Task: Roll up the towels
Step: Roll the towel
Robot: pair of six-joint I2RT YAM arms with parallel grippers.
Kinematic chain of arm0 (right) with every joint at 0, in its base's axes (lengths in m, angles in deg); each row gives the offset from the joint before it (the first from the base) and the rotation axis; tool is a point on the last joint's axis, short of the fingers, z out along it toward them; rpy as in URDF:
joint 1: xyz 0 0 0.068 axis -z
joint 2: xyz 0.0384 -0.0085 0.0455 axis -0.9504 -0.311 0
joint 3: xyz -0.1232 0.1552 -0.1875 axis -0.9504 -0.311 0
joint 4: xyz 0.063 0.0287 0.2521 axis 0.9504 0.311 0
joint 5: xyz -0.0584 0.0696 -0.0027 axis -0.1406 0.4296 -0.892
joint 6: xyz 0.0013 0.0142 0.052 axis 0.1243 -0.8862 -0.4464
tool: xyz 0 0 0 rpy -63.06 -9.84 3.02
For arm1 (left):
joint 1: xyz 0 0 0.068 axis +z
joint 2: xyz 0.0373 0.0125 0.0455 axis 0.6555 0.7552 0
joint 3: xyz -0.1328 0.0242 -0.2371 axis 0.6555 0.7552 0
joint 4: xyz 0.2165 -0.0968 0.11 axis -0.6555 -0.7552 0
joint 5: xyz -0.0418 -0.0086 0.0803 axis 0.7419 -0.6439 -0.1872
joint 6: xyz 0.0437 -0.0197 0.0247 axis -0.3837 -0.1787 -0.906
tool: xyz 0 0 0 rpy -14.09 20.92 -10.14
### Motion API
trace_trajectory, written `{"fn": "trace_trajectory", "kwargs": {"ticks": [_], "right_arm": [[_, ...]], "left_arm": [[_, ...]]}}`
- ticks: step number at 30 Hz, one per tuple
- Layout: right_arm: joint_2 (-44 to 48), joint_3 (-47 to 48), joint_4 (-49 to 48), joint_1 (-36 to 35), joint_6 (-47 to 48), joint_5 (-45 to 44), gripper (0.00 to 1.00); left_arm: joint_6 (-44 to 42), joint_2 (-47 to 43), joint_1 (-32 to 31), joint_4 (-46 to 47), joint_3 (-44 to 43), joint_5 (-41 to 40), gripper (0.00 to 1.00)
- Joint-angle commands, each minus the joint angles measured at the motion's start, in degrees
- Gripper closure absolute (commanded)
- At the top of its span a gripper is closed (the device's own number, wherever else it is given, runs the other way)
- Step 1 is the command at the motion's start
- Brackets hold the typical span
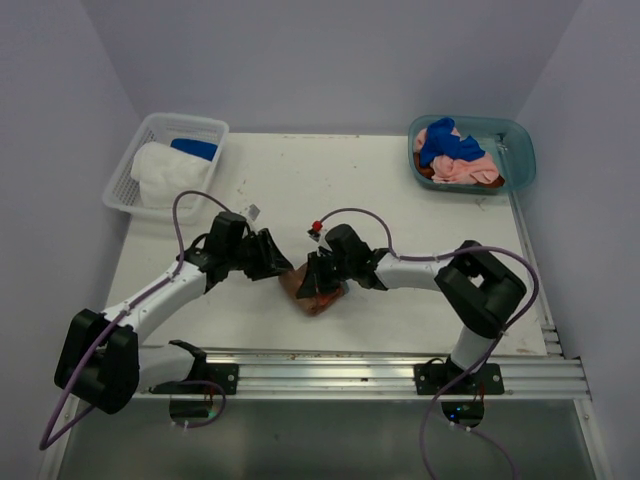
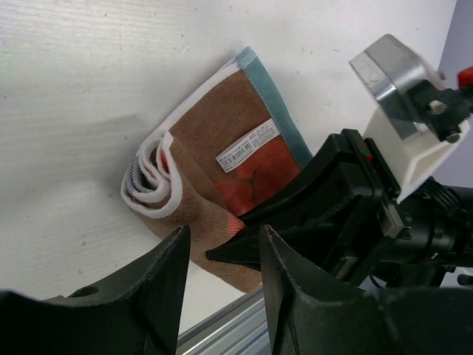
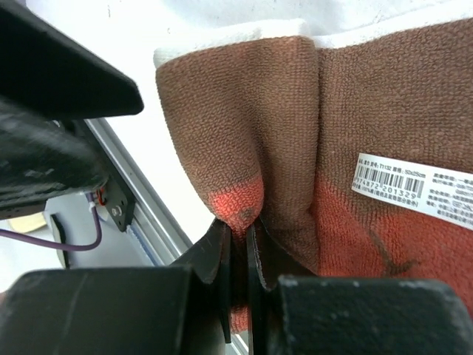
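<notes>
The brown towel (image 1: 314,292) lies on the surface (image 1: 330,190) near its front edge, between the two arms. It is only partly rolled. In the left wrist view one end is wound into a loose coil with a white hem showing. The rest lies flat, with the printed label (image 2: 247,146) facing up and a teal border at the far end.

The right gripper (image 3: 236,235) has its jaws closed narrow on a small pinch of the brown cloth, at a fold near the label. The left gripper (image 2: 222,248) hangs just over the coiled end with its jaws apart, and we see nothing held between them.

We judge that the rolling of this towel is in the middle: the coil is begun, but much flat cloth is not yet wound. The next move calls for the left jaws to take the coil and turn it toward the label, while the right jaws hold the flat part down or let it go in good time. The coil is loose, so it can open if both sides release together.

At the far left, the white mesh basket (image 1: 120,185) holds a white towel (image 1: 165,178) and a blue towel (image 1: 193,149). At the far right, the teal tub (image 1: 522,152) holds unrolled towels (image 1: 460,160), blue and pink, which we think wait for their turn.
</notes>
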Motion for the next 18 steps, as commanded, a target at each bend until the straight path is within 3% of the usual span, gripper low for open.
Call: {"fn": "trace_trajectory", "kwargs": {"ticks": [1,12,18], "right_arm": [[-1.5,-0.5,-3.5,0.4,-2.8,4.4,1.00],[-4.2,-1.1,-6.6,1.6,-5.6,7.9,1.00],[-4.3,-1.7,-6.5,2.2,-5.9,7.9,1.00]], "left_arm": [[-0.8,-1.0,0.3,4.6,0.2,3.6,0.55],[-0.4,4.6,-0.3,10.0,1.4,4.8,0.57],[-2.9,2.2,-0.5,6.7,-0.6,2.1,0.58]]}}
